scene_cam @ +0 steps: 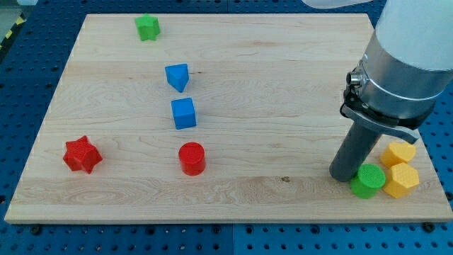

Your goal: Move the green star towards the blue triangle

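My arm enters from the upper right of the frame, its rod standing upright; my tip rests on the wooden board at lower right, just beside the green cylinder, with two yellow blocks beyond. It is a bare rod, with nothing pinched. The green star sits at upper left, apart from the blue triangle. Around the board lies a blue perforated table.

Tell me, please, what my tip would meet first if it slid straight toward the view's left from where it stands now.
My tip would probably meet the red cylinder first, though it sits slightly higher in the view, so the tip might pass just below it.
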You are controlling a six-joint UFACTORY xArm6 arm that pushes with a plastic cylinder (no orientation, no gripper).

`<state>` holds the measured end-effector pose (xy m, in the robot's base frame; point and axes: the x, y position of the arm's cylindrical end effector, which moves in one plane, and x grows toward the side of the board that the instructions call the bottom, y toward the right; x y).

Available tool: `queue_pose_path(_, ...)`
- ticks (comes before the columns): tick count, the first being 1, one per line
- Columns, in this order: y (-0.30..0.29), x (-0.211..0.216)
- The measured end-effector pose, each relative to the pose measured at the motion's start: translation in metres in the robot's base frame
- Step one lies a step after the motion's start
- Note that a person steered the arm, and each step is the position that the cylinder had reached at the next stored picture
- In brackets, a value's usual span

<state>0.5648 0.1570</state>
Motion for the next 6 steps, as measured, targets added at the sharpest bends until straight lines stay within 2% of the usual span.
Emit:
queue_pose_path(1,-0.006,-0.014)
queue_pose_path(4,-0.048,-0.166)
queue_pose_path(6,-0.136,-0.275)
